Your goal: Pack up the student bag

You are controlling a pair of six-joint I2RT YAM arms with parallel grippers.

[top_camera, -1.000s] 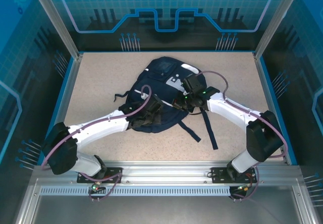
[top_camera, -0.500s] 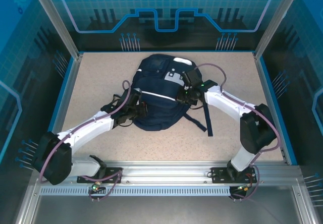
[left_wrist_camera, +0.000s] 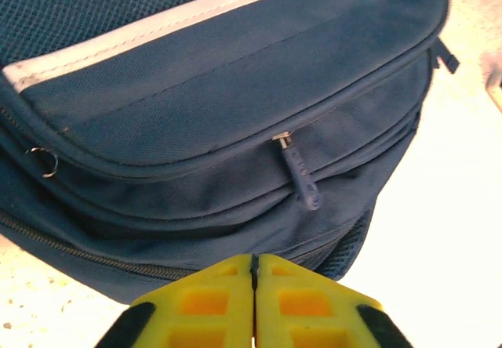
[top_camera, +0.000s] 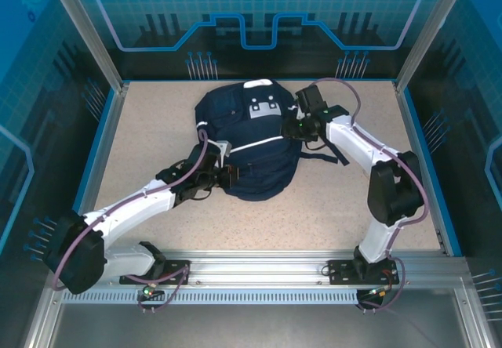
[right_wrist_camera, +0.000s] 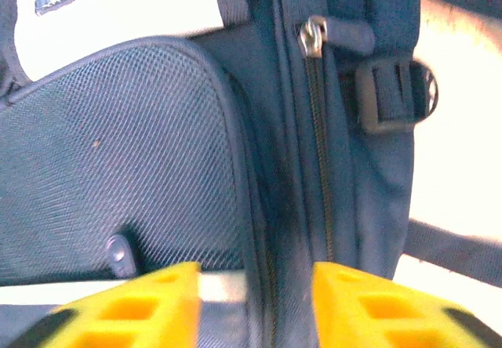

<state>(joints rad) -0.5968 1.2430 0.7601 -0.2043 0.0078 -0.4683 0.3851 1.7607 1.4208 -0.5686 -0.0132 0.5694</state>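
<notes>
As it lies flat, student bag, contents hidden

No readable text, brand, number or label is being shown. Raised marks on the zip pull of the student bag are being blurred past reading, and the dark marks on its grey patch are being rendered too small to make out
</notes>
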